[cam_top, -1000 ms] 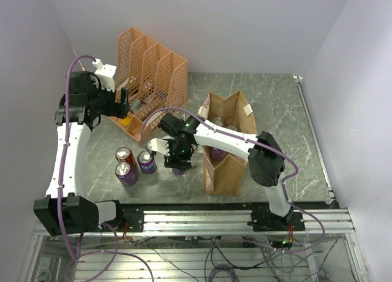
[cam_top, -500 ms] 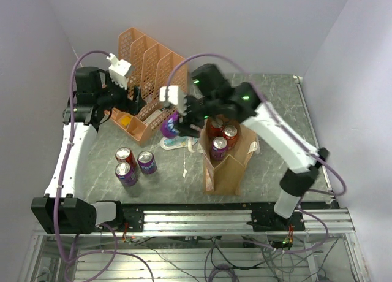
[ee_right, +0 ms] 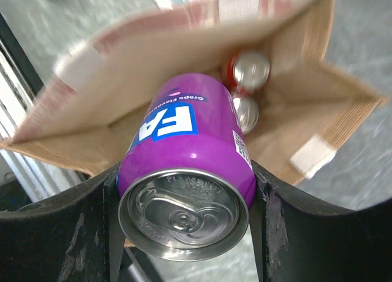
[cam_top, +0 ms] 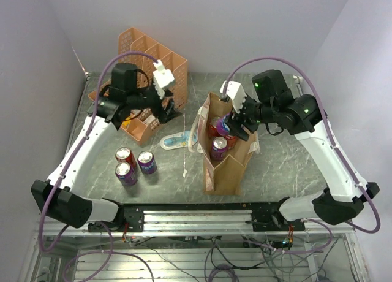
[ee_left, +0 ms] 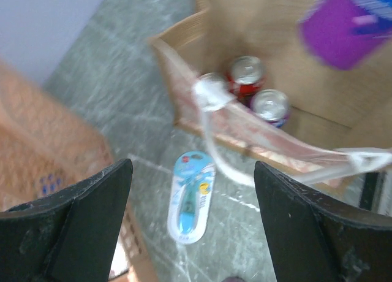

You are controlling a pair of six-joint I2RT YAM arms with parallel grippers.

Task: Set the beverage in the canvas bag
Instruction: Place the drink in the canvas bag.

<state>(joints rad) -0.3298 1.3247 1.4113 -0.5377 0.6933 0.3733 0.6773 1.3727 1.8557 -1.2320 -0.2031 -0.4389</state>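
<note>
The tan canvas bag stands open at the table's middle, with a red can and a purple can inside. My right gripper is shut on a purple beverage can and holds it above the bag's open mouth. In the right wrist view the can sits between both fingers, with the bag below it. My left gripper is open and empty, left of the bag. The left wrist view shows the bag, its white strap and the held can.
An orange mesh file organiser stands at the back left. A blue packaged item lies between the organiser and the bag, also below my left gripper. Three cans stand on the table at the front left.
My right arm lifted the purple can from the table left of the bag and carried it right, over the bag's mouth. My left arm swung right, away from the organiser.
</note>
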